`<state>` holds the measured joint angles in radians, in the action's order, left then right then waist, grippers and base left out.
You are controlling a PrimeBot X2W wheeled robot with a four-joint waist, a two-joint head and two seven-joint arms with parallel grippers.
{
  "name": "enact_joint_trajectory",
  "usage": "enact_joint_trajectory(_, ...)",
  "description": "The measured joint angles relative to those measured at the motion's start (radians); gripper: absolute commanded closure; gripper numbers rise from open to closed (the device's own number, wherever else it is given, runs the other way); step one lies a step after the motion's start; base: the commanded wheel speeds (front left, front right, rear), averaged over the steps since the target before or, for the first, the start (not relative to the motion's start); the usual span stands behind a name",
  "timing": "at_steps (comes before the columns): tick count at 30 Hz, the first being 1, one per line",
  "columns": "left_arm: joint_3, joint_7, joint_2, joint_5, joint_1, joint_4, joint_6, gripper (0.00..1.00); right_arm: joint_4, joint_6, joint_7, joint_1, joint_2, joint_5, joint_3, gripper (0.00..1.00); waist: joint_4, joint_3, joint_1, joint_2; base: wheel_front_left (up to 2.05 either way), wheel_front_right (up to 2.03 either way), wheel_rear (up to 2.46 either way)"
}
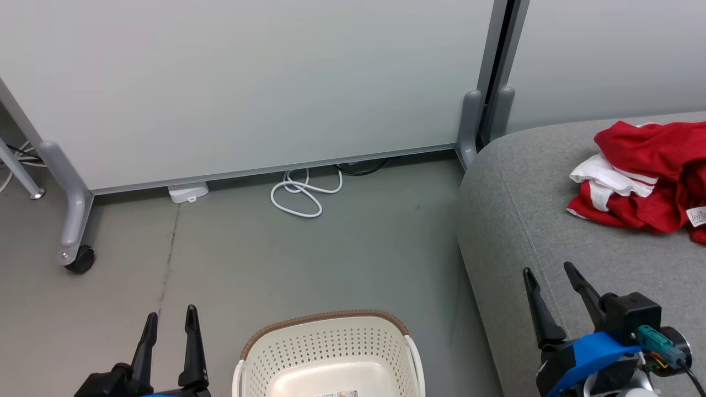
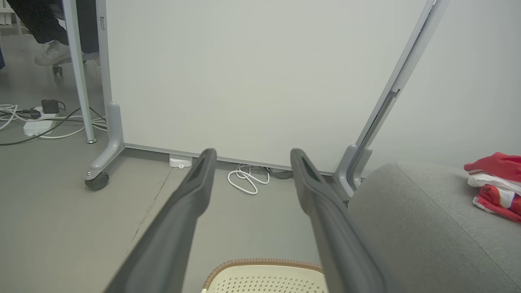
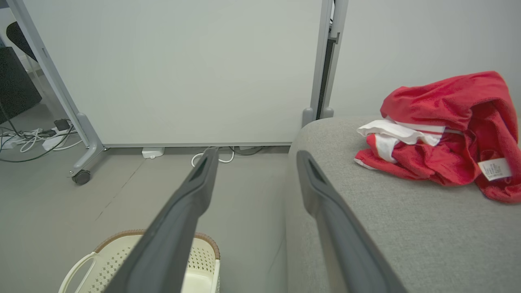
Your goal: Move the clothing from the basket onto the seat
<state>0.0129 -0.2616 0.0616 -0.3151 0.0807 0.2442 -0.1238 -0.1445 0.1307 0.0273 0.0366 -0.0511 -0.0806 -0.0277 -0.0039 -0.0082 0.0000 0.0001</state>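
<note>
Red clothing (image 1: 651, 179) with white bands lies crumpled on the grey seat (image 1: 529, 220) at the right; the same clothing (image 3: 443, 134) on the seat (image 3: 407, 228) fills the right wrist view's right side. The cream basket (image 1: 331, 358) with a brown rim stands on the floor at the bottom centre, its visible bottom bare. My left gripper (image 1: 170, 317) stands open left of the basket, holding nothing. Over the seat's front edge my right gripper (image 1: 547, 270) is open and holds nothing. In the left wrist view the basket rim (image 2: 264, 264) shows between the fingers (image 2: 195, 191).
A pale partition panel (image 1: 248, 82) on castor feet (image 1: 80, 259) stands behind the bare floor. A coiled white cable (image 1: 303, 193) and a white adapter (image 1: 187, 193) lie at its base. More cables and a person's shoe (image 2: 51, 55) show beyond the panel's left end.
</note>
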Motion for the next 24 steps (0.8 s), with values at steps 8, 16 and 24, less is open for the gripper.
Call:
enact_joint_trajectory(8,-0.002,0.000,-0.001,0.010,0.000,0.014,0.000,0.00,0.005,0.000,-0.001,-0.001,0.000,-0.010,0.013,0.00,0.003,-0.001,0.0000,0.0000,0.00,0.00,0.00)
enact_joint_trajectory(16,-0.001,0.000,-0.002,0.022,0.000,0.021,-0.001,0.00,-0.001,0.000,-0.001,-0.001,0.000,-0.024,0.013,0.00,0.002,0.000,0.0000,0.0000,0.00,0.00,0.00)
enact_joint_trajectory(24,0.000,0.005,-0.007,0.024,0.007,0.054,0.000,1.00,-0.037,0.000,-0.002,-0.010,0.002,-0.026,0.016,1.00,0.006,-0.001,0.0001,0.0000,0.00,0.00,0.00)
